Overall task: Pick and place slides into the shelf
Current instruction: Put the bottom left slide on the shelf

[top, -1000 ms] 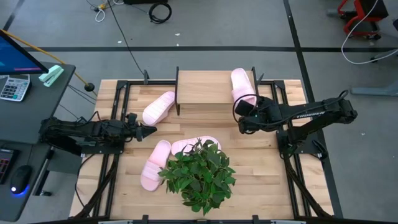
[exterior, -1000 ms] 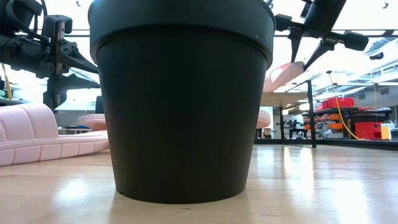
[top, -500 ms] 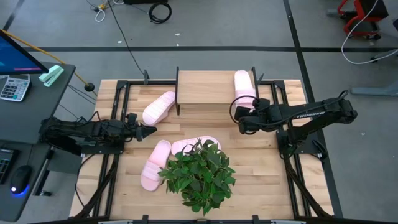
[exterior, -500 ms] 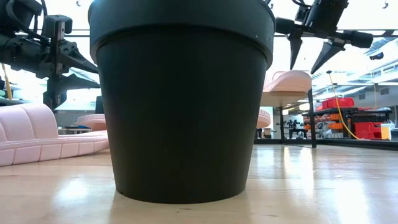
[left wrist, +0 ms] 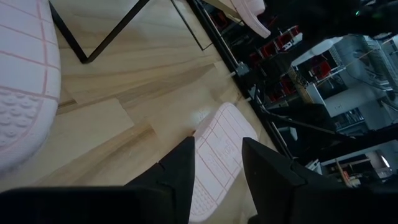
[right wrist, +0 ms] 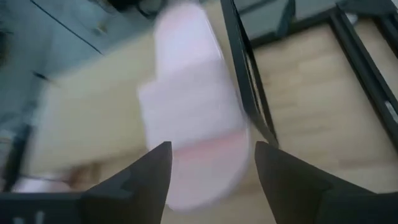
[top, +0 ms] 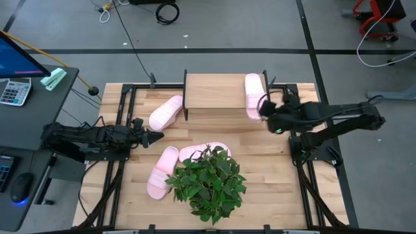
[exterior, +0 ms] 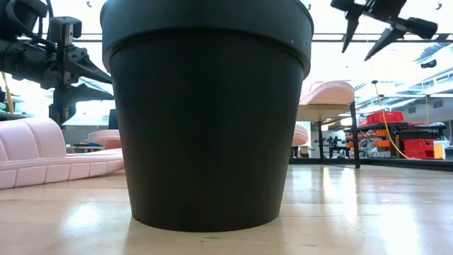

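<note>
Wooden shelf [top: 218, 91] is being occupied by one pink slide [top: 254, 95], seemingly flat; right gripper [top: 265, 107] is being held apart beside it.

A grey floor [top: 214, 58] crossed by dark seams is seen around the wooden tabletop [top: 260, 153]. Black cables [top: 167, 12] lie on it. A desk [top: 45, 91] carries a calculator [top: 14, 91]. Red equipment [exterior: 407, 134] is seen in the bright room beyond.
</note>
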### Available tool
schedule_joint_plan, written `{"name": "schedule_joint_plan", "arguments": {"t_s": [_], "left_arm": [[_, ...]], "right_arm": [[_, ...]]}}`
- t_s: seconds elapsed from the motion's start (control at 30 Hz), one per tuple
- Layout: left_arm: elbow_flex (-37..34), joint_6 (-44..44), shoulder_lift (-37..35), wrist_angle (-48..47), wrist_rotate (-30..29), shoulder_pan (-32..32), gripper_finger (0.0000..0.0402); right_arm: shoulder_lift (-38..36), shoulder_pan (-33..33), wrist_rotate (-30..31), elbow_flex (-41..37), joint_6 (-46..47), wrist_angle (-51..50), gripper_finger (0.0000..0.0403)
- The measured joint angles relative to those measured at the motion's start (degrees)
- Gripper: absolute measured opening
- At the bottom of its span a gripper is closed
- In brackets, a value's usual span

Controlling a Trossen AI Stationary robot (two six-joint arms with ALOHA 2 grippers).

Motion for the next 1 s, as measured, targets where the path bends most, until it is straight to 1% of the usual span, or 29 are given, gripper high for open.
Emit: {"name": "schedule_joint_plan", "arguments": {"t_s": [0.1,0.2,0.43,0.57,0.73,0.9,1.0], "left_arm": [[0.01,-0.07,0.00,0.05,0.00,0.01,0.0143],[-0.13,-0.33,0.00,1.02,0.10,0.01,0.0146],[-0.17,-0.04,0.00,4.46,6.94,0.01,0.0140],[-0.17,-1.24,0.00,6.72,11.20,0.01,0.0142],[-0.11,-6.28,0.00,8.76,14.36,0.01,0.0140],[-0.05,-7.65,0.02,9.45,16.59,0.01,0.0119],[1.13,-5.97,0.22,10.26,16.80,0.01,0.0105]], "right_arm": [[-4.81,0.00,1.07,0.12,-3.28,0.23,0.0233],[-8.98,0.00,-0.46,0.12,-7.10,0.36,0.0230],[-15.59,0.00,-6.12,0.12,-14.90,0.49,0.0229],[-16.75,0.00,-8.33,0.12,-19.11,0.49,0.0227],[-16.12,0.01,-8.49,0.12,-22.14,0.53,0.0224],[-15.45,0.00,-8.97,0.12,-22.68,0.53,0.0224],[-15.41,0.00,-9.35,0.12,-22.71,0.53,0.0224]]}}
